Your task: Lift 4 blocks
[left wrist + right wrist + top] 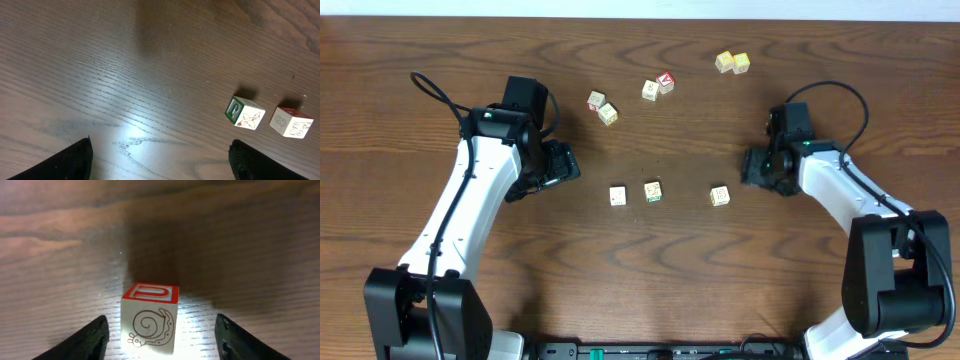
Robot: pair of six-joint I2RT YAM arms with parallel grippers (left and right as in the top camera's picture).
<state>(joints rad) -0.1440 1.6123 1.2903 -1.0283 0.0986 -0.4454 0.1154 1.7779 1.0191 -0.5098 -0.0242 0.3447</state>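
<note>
Wooden table [640, 270] bears scattered blocks [652, 191], one near the right end effector [750, 168]

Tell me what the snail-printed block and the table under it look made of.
Block: probably pale wood, with matte faces, a printed snail outline and a red-painted side. Table: wood or wood-look laminate, with brown grain lines and a smooth semi-gloss finish, judging by the bright glare.

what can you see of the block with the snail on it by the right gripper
The snail block is a small pale wooden cube. One side face shows a red-framed red letter; its top face bears a reddish line drawing of a snail. It sits flat and upright on the dark wood table. The right gripper has a finger on each side of it, both with a gap, so only the table touches it.
</note>
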